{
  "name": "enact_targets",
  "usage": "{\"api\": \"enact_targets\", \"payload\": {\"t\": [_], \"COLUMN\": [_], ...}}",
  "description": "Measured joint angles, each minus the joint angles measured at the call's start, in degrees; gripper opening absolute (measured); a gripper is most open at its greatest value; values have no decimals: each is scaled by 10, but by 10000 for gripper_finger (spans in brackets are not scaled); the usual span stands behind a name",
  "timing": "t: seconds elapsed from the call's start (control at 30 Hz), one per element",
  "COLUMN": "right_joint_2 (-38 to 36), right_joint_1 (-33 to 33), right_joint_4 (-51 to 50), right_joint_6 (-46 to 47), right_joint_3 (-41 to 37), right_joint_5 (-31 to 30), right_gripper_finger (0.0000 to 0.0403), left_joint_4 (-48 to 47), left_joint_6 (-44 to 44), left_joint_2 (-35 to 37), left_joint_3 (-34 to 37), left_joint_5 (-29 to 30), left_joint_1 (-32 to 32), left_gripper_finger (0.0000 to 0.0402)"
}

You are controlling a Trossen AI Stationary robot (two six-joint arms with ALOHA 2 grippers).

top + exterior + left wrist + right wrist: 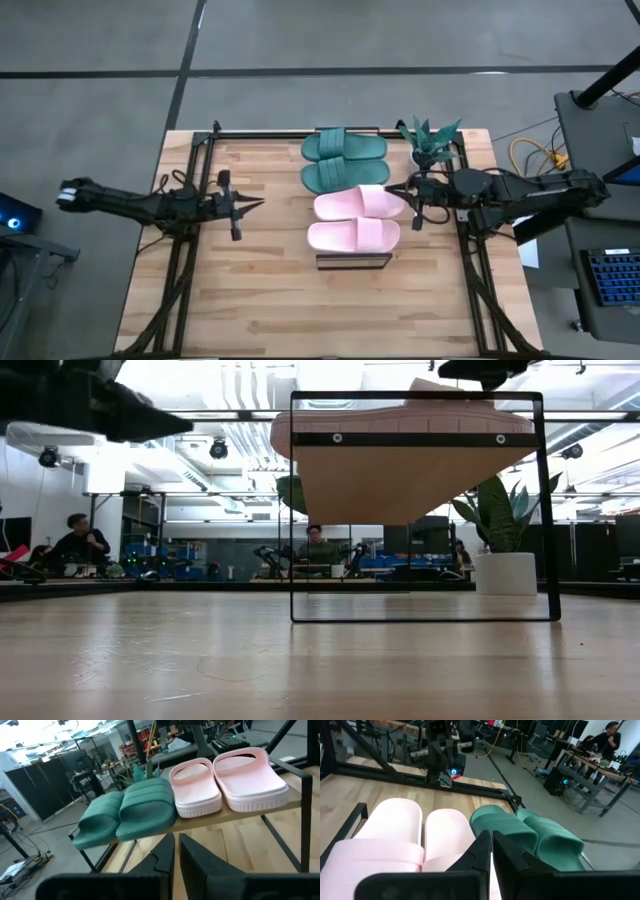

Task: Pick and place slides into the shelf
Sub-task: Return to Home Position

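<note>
The shelf stands mid-table, a light-wood plank on a black frame. On its top lie four slides side by side: two teal-green ones at the far end and two pale pink ones nearer. My left gripper hangs above the table left of the shelf, shut and empty, pointing at the slides. My right gripper is shut and empty, just off the right end of the farther pink slide. I see no touch.
A potted plant stands at the table's far right corner, close behind my right gripper. Bare tabletop lies left of the shelf and toward the near edge. People sit at desks in the room beyond.
</note>
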State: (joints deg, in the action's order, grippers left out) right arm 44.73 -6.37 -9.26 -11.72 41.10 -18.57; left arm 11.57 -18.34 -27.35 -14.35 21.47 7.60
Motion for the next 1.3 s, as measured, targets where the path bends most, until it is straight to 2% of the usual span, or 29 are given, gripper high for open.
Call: {"api": "enact_targets", "payload": {"t": [0.23, 0.47, 0.57, 0.77, 0.83, 0.97, 1.03, 1.13, 1.3], "right_joint_2": [-8, -8, -8, -8, -8, -17, -35, -83, -186], "right_joint_1": [0, 0, 0, 0, 0, 0, 0, 0, 0], "right_joint_4": [-12, -12, -12, -14, -15, 6, 46, 85, 79], "right_joint_6": [6, 14, 16, -5, -8, -24, -16, -23, -19], "right_joint_3": [-3, -7, -7, -8, -11, -43, -80, -136, -194], "right_joint_5": [0, -6, -10, -10, -10, -23, -60, -67, 16], "right_gripper_finger": [8, 8, 8, 9, 9, 9, 9, 9, 9], "left_joint_4": [-6, -17, -50, -88, -111, -118, -118, -118, -121], "left_joint_6": [60, 60, 59, 75, 75, 75, 76, 75, 76], "left_joint_2": [79, 138, 171, 241, 262, 254, 246, 246, 246], "left_joint_3": [70, 101, 112, 125, 125, 125, 125, 125, 125], "left_joint_5": [-1, -4, -5, -92, -89, -72, -72, -72, -68], "left_joint_1": [0, 0, 0, 1, 0, -2, -2, -2, -2], "left_gripper_finger": [10, 10, 10, 11, 11, 11, 11, 11, 11]}}
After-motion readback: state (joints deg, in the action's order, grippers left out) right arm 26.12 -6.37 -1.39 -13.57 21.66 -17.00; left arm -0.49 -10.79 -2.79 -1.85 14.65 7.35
